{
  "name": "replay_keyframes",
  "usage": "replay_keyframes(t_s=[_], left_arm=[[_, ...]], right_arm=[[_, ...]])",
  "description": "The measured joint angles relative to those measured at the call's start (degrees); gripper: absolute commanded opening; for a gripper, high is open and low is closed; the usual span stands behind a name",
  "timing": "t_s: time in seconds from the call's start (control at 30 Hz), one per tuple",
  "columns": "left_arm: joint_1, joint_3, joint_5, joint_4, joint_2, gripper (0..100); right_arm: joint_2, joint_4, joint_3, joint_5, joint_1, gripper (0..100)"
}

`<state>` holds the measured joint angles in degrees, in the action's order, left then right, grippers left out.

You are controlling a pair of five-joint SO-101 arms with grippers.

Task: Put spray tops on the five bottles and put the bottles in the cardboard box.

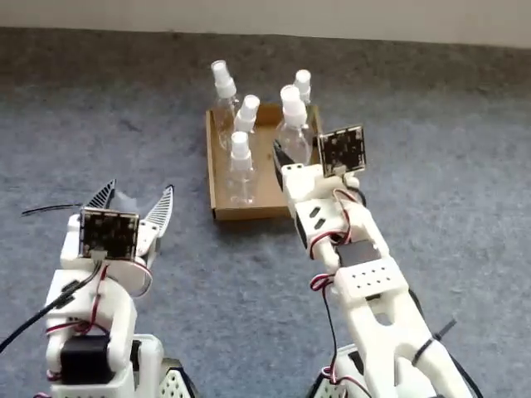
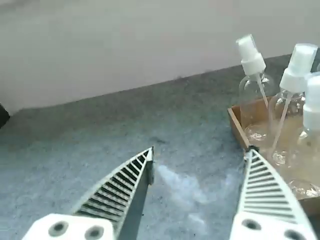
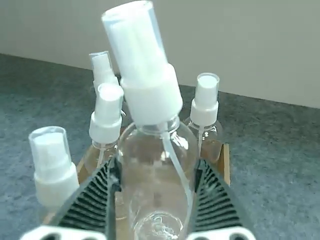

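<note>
Over at the left, the left gripper (image 1: 139, 199) hangs above the carpet (image 1: 431, 207), jaws spread wide. Four capped bottles (image 1: 241, 170) stand in the cardboard box (image 1: 212, 178). The right gripper (image 3: 156, 172) clamps the fifth bottle (image 1: 294, 133) upright at the box's right side.

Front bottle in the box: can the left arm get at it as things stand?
Probably yes. The left arm's jaws stand open over carpet beside the box, with nothing between them and the front bottle. The right arm's jaws grip another bottle at the box's right side.
</note>
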<state>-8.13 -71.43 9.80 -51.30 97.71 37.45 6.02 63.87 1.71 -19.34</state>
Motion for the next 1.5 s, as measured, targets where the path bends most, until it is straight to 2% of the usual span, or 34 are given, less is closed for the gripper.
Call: replay_keyframes(t_s=[0.2, 0.67, 0.97, 1.5], left_arm=[[-0.18, -3.96, 0.00, 3.96, 0.35, 26], [0.35, -4.40, 0.00, 4.22, 0.35, 26], [1.32, -4.40, 0.00, 4.22, 0.35, 26], [1.32, -4.40, 0.00, 4.22, 0.35, 26]], right_arm=[[-8.79, 7.21, 0.70, 0.00, -0.09, 0.4], [-19.96, 18.20, 0.70, 0.00, 1.49, 0.4], [-25.67, 19.52, 0.62, 0.00, 1.49, 0.4], [-26.02, 20.04, 0.62, 0.00, 1.49, 1.1]])
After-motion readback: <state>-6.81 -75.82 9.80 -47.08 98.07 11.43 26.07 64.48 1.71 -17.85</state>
